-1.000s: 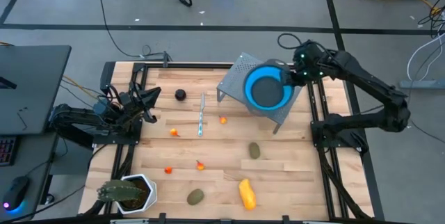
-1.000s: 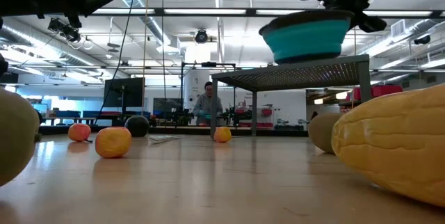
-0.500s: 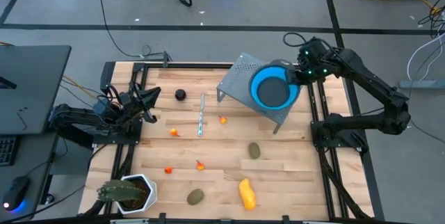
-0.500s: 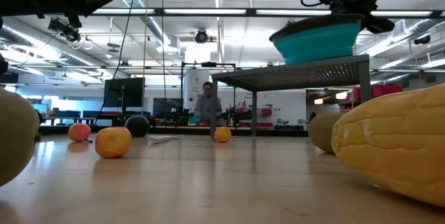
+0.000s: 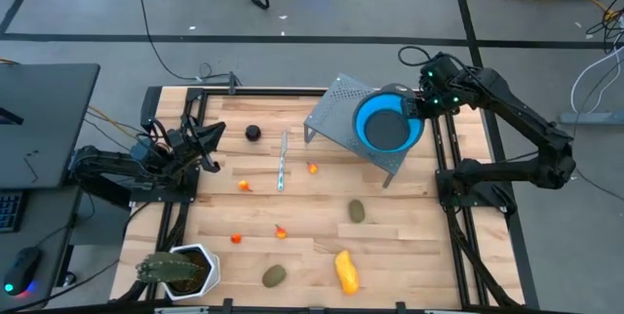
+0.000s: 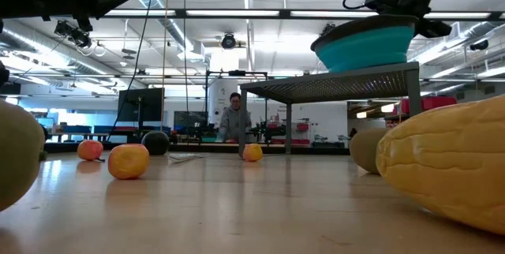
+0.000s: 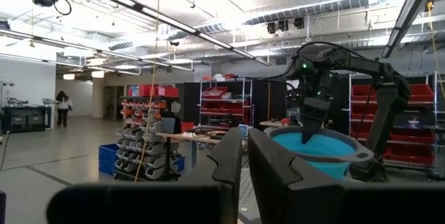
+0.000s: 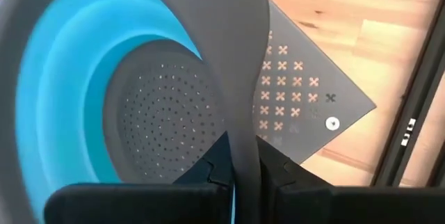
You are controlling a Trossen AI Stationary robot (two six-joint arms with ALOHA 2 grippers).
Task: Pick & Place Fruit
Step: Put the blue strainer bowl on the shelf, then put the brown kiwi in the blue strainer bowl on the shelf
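A blue collapsible colander (image 5: 388,124) with a grey rim sits at the top of a grey perforated shelf (image 5: 336,109), near the table's far right. My right gripper (image 5: 421,107) is shut on its rim. The fruit lies on the wood: a yellow piece (image 5: 346,270), two olive ovals (image 5: 357,211) (image 5: 274,275), a dark round one (image 5: 253,133) and several orange-red bits, one of them (image 5: 312,168) near the shelf. My left gripper (image 5: 208,138) waits shut at the table's left edge. My right gripper pinches the colander's grey rim (image 8: 245,106) on the side toward the table's right edge, one finger (image 8: 221,163) inside the bowl and one (image 8: 277,163) outside. It comes from above. The bowl (image 6: 363,42) is tilted at the shelf top; whether it rests there I cannot tell.
A thin pale-blue stick (image 5: 283,161) lies between the dark fruit and the shelf. A green spiky plant in a white pot (image 5: 180,270) stands at the near left corner. Dark frame rails (image 5: 448,158) run along both sides of the table. A person (image 6: 233,121) stands far behind.
My right gripper has carried the colander a little toward the table's right edge over the shelf. The bowl, tilted a second ago, is still tilted. The gripper has stayed shut on the rim.
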